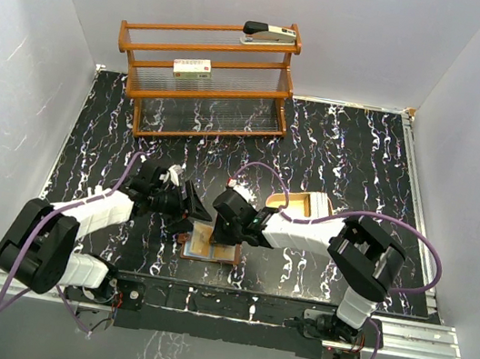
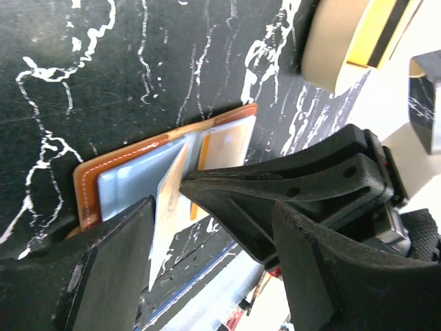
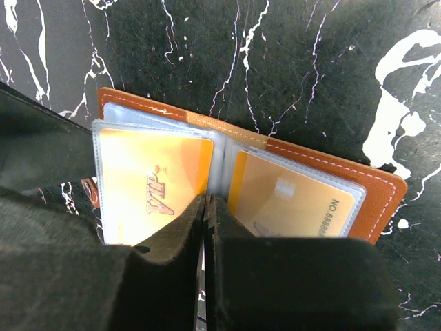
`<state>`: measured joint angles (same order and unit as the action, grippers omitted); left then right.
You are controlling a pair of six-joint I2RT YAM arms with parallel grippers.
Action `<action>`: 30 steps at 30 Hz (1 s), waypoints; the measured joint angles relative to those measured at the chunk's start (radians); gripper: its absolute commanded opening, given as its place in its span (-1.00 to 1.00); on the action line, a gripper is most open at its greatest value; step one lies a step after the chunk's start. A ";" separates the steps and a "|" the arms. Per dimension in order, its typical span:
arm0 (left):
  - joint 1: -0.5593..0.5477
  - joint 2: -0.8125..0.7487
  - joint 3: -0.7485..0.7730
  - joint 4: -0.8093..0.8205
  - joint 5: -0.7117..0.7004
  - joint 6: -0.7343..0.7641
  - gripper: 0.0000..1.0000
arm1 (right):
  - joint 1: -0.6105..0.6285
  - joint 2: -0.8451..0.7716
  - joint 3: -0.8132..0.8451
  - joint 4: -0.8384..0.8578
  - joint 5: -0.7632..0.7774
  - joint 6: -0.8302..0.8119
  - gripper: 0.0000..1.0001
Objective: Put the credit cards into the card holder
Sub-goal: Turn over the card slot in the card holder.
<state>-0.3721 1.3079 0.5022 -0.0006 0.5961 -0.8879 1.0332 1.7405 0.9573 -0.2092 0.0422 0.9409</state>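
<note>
At six o'clock on the surface (image 1: pixel 362 163), card holder (image 1: pixel 210 248) spread, fold pinned under closed right pincer (image 3: pixel 207 207); left pincer (image 1: pixel 190 213) gaping around tilted-up credit card (image 2: pixel 165 207). Probably stiff, slick: pinch long edges.

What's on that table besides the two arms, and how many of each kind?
Rack: 1
Stapler: 1
Box: 1
Tray: 1
Card holder: 1
Gold cards showing in the holder: 2
Total: 7 that I can make out
</note>
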 measured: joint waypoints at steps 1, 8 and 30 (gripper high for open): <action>0.000 -0.005 -0.005 0.012 0.009 -0.009 0.33 | 0.000 0.000 -0.001 0.001 0.000 0.000 -0.92; 0.000 -0.015 -0.047 0.108 0.077 -0.092 0.34 | 0.000 -0.010 -0.011 0.011 0.008 -0.004 -0.81; -0.082 -0.015 -0.058 0.239 0.100 -0.207 0.36 | 0.000 -0.240 -0.089 -0.070 0.167 -0.053 -0.66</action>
<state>-0.4541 1.2926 0.4446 0.2386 0.6964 -1.0946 1.0332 1.5009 0.8684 -0.2794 0.2096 0.8875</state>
